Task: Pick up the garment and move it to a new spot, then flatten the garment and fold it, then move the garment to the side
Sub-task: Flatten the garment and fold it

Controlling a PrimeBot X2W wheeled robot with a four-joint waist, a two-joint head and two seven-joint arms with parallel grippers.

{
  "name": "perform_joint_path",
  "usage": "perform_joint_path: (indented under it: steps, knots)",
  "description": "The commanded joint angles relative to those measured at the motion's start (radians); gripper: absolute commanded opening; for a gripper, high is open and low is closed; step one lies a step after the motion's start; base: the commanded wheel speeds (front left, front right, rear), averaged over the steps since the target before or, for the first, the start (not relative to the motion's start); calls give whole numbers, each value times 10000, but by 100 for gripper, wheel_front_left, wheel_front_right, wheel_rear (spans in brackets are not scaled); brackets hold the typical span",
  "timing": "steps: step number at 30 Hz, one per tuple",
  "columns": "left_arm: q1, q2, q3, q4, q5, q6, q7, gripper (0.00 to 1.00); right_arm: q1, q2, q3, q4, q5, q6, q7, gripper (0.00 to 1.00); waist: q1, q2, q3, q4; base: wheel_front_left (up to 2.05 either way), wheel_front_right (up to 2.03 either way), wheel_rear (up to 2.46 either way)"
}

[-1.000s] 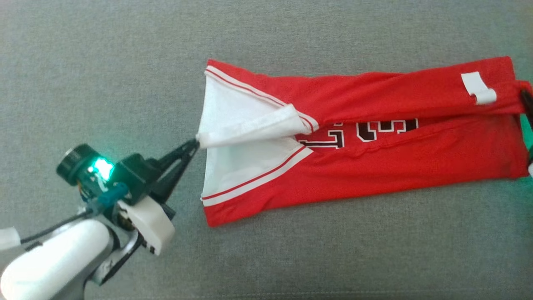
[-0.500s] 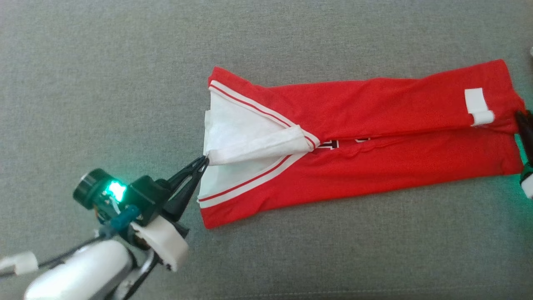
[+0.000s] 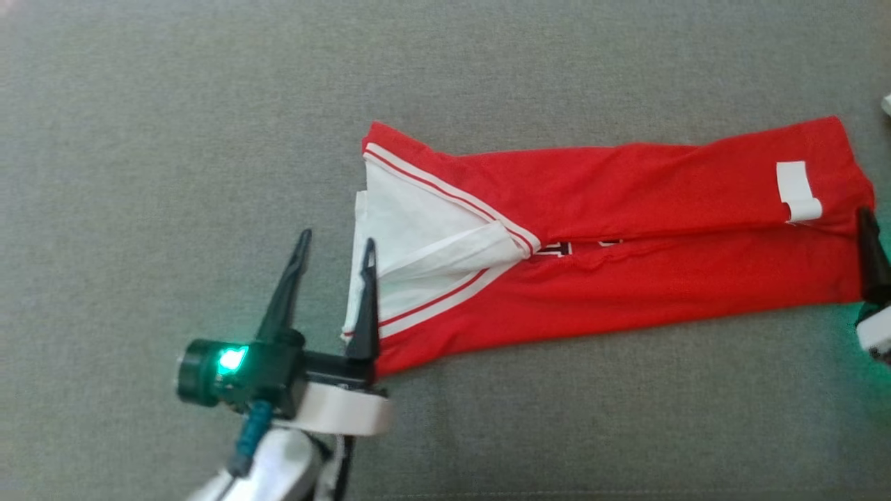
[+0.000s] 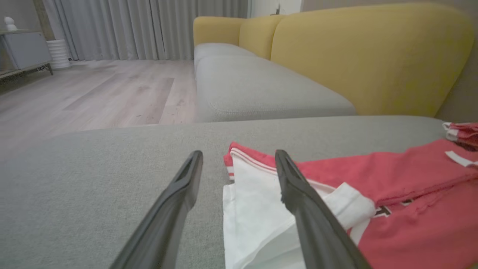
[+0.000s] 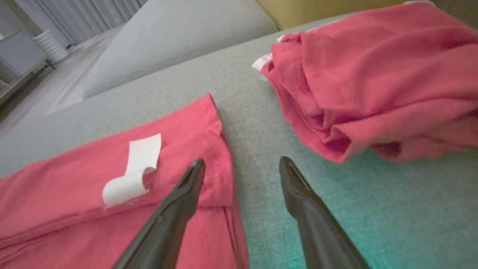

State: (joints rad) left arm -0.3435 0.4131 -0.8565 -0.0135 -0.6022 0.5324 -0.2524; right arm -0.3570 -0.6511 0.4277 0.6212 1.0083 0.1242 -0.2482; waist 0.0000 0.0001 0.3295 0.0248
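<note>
it looked like a home living room: a sofa (image 4: 373, 56) with yellow backs and grey seat cushions, pale wood floor (image 4: 93, 93), long grey curtains (image 4: 130, 26) and a low cabinet (image 4: 22, 46).

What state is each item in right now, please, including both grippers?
Red jersey: folded lengthwise, lying on the grey cushion.
White label: curled at its free end.
Left gripper: open, holding nothing.
Right gripper: open, holding nothing.
Second red garment: bunched up, apart from the jersey.
</note>
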Motion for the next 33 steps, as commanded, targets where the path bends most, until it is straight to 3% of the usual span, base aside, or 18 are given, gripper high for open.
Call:
perform_joint_path:
  steps: [1,6,7,9,10,13,22,33]
  knots:
    - [120,-215,707,-446,518,102,-87,100,198,-21,-216,187,-236,65,-135,100,0,-1,-100,125,0,0,0]
    - [868,-1196,1243,-539,1681,-240,-90,100,106,666,-220,1376,-624,65,426,100,0,-1,-365,417,0,0,0]
    - [985,-1327,1327,-512,1848,-337,-91,100,76,766,-175,1506,-670,65,577,83,0,-1,-422,452,0,0,0]
    - [1191,-1567,1539,-475,2126,-526,-91,100,28,901,-127,1674,-725,65,760,8,0,-1,-543,520,0,0,0]
    - [1290,-1660,1646,-444,2256,-614,-91,100,13,937,-127,1730,-747,65,781,0,0,-1,-612,549,0,0,0]
    - [1566,-1850,2007,-405,2584,-849,-92,100,-35,928,-129,1750,-818,65,733,0,0,-1,-806,591,0,0,0]
    - [2571,-2231,3348,-608,3433,-1386,-92,100,164,-109,-920,1573,-664,65,559,0,0,-1,-1754,628,0,0,0]
    - [3522,-2420,4112,-519,4077,-1968,-93,100,335,656,-822,-791,-1671,65,851,0,0,-1,-2724,1100,0,0,0]
